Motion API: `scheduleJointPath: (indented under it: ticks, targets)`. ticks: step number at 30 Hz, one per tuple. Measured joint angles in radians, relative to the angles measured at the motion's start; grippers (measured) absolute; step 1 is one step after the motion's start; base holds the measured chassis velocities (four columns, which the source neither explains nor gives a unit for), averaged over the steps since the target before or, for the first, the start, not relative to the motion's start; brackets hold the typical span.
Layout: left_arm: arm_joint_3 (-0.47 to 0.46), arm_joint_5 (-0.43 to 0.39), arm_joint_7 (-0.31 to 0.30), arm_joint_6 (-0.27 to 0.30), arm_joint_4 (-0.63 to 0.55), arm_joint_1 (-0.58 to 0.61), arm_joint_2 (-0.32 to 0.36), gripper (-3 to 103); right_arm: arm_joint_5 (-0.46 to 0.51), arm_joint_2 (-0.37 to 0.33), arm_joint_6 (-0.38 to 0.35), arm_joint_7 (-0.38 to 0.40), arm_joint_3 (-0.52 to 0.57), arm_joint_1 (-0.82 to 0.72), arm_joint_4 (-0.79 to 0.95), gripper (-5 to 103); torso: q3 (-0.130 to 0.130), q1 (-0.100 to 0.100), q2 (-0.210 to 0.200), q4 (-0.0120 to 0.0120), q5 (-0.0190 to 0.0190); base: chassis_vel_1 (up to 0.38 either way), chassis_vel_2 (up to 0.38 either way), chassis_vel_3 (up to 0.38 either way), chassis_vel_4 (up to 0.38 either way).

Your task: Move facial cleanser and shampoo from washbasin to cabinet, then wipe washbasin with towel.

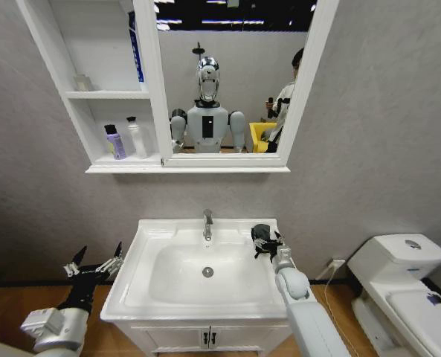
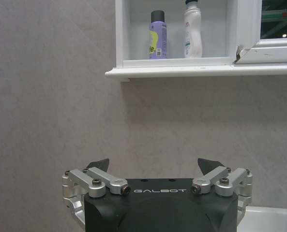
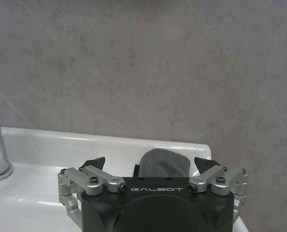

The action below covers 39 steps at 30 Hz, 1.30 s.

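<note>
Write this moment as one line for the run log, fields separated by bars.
facial cleanser and shampoo: on cabinet | right gripper: open around towel | left gripper: open, beside washbasin

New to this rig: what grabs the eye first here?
The right gripper, fingers open, hangs over the towel on the washbasin's back right corner. The facial cleanser and shampoo stand side by side in the cabinet's bottom niche. The left gripper waits open, left of the basin.

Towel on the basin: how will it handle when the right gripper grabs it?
The towel looks soft, so it probably droops and bunches when lifted. It lies between the open fingers of the right gripper on the glossy washbasin rim, so it may slide.
</note>
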Motion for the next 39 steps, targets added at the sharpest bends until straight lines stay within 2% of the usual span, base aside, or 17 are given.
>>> scheduleJointPath:
  ticks: [4, 7, 11, 22, 33, 34, 36, 37, 39]
  targets:
    - [0.000, 0.000, 0.000, 0.000, 0.000, 0.000, 0.000, 100, -0.012, 0.013, -0.007, 0.015, 0.011, -0.122, 0.111, 100, 0.000, 0.000, 0.000, -0.0001, 0.0002, 0.000, 0.000, 0.000, 0.000]
    - [0.000, 0.000, 0.000, 0.000, 0.000, 0.000, 0.000, 100, -0.052, 0.037, -0.029, 0.020, 0.015, -0.285, 0.297, 100, 0.000, 0.000, 0.000, -0.0004, -0.0002, 0.000, 0.000, 0.000, 0.000]
    - [0.000, 0.000, 0.000, 0.000, 0.000, 0.000, 0.000, 100, -0.112, 0.049, -0.021, 0.020, 0.007, -0.360, 0.395, 100, 0.000, 0.000, 0.000, -0.0002, 0.0000, 0.000, 0.000, 0.000, 0.000]
    - [0.000, 0.000, 0.000, 0.000, 0.000, 0.000, 0.000, 100, -0.161, 0.058, -0.015, 0.028, -0.004, -0.404, 0.496, 100, 0.000, 0.000, 0.000, -0.0001, 0.0005, 0.060, -0.103, -0.060, 0.113]
    - [0.000, 0.000, 0.000, 0.000, 0.000, 0.000, 0.000, 100, -0.167, 0.058, 0.003, 0.030, -0.011, -0.419, 0.490, 100, 0.000, 0.000, 0.000, 0.0000, -0.0005, 0.181, -0.303, -0.168, 0.311]
    - [0.000, 0.000, 0.000, 0.000, 0.000, 0.000, 0.000, 100, -0.168, 0.057, 0.006, 0.030, -0.010, -0.421, 0.490, 100, 0.000, 0.000, 0.000, -0.0003, 0.0007, 0.251, -0.356, -0.272, 0.346]
    - [0.000, 0.000, 0.000, 0.000, 0.000, 0.000, 0.000, 100, -0.168, 0.057, 0.009, 0.030, -0.010, -0.422, 0.490, 100, 0.000, 0.000, 0.000, -0.0001, 0.0008, 0.260, -0.356, -0.272, 0.389]
    - [0.000, 0.000, 0.000, 0.000, 0.000, 0.000, 0.000, 100, -0.169, 0.057, 0.012, 0.030, -0.010, -0.425, 0.490, 100, 0.000, 0.000, 0.000, -0.0002, -0.0007, 0.260, -0.396, -0.295, 0.389]
    - [0.000, 0.000, 0.000, 0.000, 0.000, 0.000, 0.000, 100, -0.169, 0.057, 0.014, 0.030, -0.010, -0.429, 0.490, 100, 0.000, 0.000, 0.000, 0.0000, 0.0001, 0.293, -0.396, -0.310, 0.417]
